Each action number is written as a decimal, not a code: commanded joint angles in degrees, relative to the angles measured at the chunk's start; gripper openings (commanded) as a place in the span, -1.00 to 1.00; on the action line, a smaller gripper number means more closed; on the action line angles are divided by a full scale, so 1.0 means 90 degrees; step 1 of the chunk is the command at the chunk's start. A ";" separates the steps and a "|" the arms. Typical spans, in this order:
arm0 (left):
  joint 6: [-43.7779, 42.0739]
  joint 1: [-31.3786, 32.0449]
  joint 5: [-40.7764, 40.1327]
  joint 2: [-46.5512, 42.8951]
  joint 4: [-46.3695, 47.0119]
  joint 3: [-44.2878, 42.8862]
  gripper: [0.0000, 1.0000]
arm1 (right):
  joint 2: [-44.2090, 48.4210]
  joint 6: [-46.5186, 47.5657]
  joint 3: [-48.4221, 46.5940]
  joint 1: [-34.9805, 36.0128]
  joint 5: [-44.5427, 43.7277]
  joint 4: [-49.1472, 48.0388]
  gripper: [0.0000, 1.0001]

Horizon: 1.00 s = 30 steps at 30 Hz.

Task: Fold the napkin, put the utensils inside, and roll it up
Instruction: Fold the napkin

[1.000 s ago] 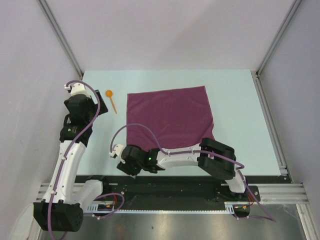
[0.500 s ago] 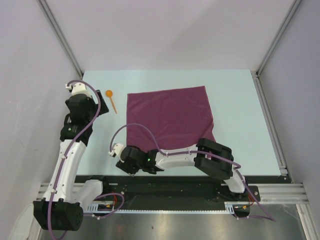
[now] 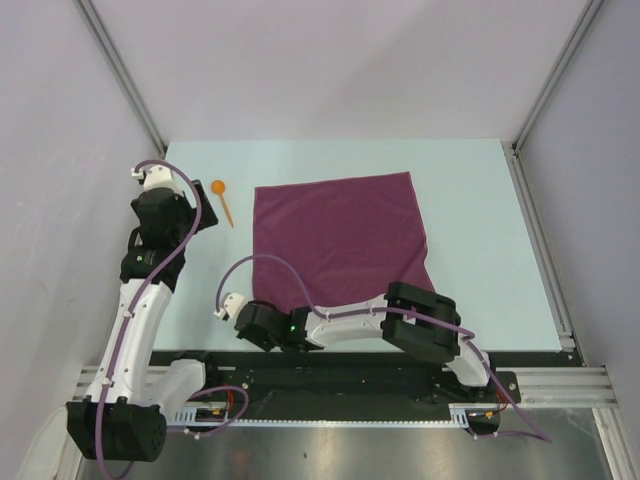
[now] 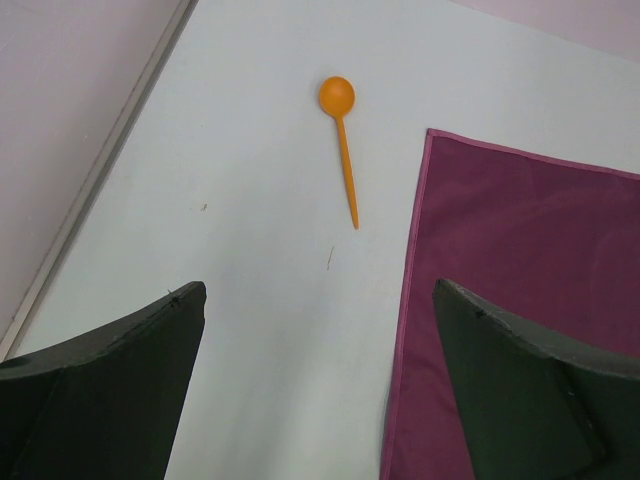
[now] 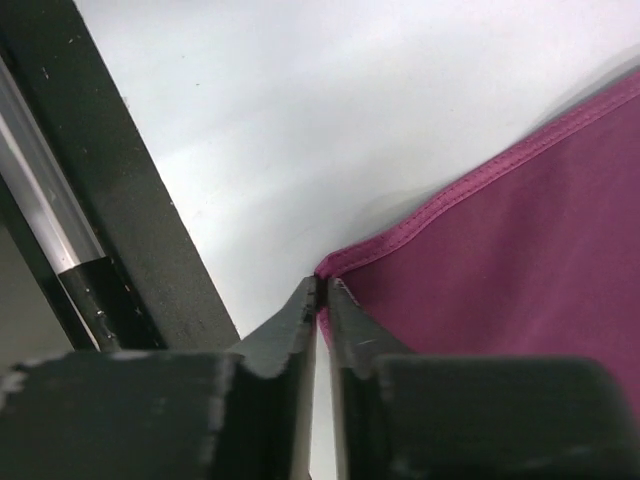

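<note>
Right wrist view shows the right gripper [image 5: 320,292] with its 2 fingers pressed nearly together, pinching the near-left corner of the napkin [image 5: 520,260] at its hem, just beside the dark rail [image 5: 130,200] at the table's near edge. From above, the plum cloth lies spread flat on the pale table [image 3: 480,200], with 1 orange spoon [image 3: 223,201] just left of its far-left corner, not touching it. The left gripper [image 4: 318,300] hovers near the spoon, jaws wide apart, holding nothing
</note>
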State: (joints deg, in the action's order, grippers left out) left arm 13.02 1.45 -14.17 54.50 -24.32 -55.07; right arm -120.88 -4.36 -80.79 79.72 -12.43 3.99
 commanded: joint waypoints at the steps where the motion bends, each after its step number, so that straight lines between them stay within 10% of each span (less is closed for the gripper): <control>1: 0.0009 -0.0054 0.0071 -0.0011 0.0133 -0.0014 1.00 | -0.0065 -0.0130 -0.0105 -0.0010 -0.0338 0.0075 -0.93; 30: 0.0038 -0.0074 0.0081 0.0019 0.0124 -0.0014 0.99 | 0.1811 -0.0307 0.1399 -0.4100 0.0844 -0.1136 -1.00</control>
State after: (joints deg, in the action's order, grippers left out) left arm 13.02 1.30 -14.35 54.50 -24.34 -55.07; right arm -103.00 -7.90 -67.00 46.96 -5.69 -2.31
